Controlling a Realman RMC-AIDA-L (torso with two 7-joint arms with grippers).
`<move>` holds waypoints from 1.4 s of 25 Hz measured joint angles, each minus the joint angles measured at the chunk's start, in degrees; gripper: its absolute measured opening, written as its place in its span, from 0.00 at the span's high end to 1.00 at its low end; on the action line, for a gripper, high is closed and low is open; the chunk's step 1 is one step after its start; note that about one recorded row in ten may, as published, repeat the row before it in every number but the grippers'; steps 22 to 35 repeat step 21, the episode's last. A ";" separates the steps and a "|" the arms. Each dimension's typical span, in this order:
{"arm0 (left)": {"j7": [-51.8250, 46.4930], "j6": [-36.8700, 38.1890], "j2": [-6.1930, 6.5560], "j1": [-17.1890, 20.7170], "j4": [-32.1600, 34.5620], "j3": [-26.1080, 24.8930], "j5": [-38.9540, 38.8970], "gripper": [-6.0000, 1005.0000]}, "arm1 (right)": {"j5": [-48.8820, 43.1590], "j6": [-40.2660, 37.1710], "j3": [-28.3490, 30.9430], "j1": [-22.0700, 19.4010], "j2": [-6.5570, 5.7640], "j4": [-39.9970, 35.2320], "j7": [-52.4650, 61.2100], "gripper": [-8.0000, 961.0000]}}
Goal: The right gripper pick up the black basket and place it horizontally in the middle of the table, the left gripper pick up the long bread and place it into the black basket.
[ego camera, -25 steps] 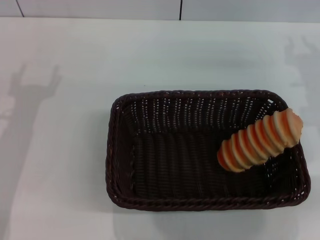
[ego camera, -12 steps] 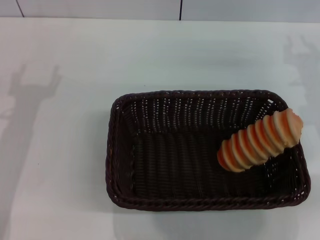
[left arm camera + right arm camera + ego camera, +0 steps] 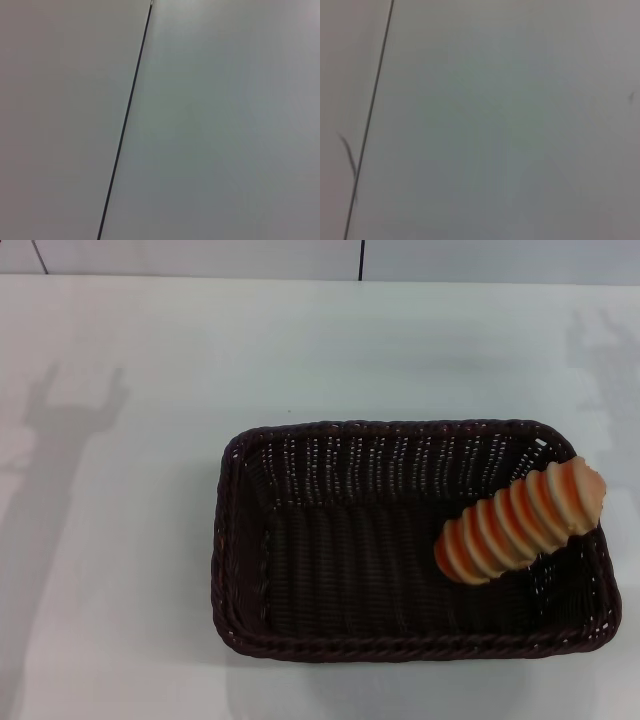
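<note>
The black basket [image 3: 300, 540] lies lengthwise across the white table [image 3: 130, 540], right of the middle in the head view. The long bread [image 3: 520, 520], striped orange and pale tan, lies tilted in the basket's right end, its upper end resting on the right rim. Neither gripper shows in any view; only their shadows fall on the table at the far left and far right. Both wrist views show only a plain pale surface with a thin dark line.
The table's far edge meets a pale wall with a dark vertical seam [image 3: 361, 260]. Bare tabletop [image 3: 300, 350] lies left of and behind the basket.
The shadow at the far left has shifted slightly. The basket and the bread have not moved.
</note>
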 joint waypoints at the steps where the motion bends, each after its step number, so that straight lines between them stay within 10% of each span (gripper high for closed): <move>1: 0.00 0.00 0.00 0.00 0.00 0.00 0.00 0.14 | 0.00 0.00 0.00 0.00 0.00 0.00 0.00 0.66; 35: 0.52 -0.69 0.00 -0.96 0.09 0.00 -0.71 0.14 | 0.00 0.00 0.24 0.24 -0.09 0.01 0.00 0.66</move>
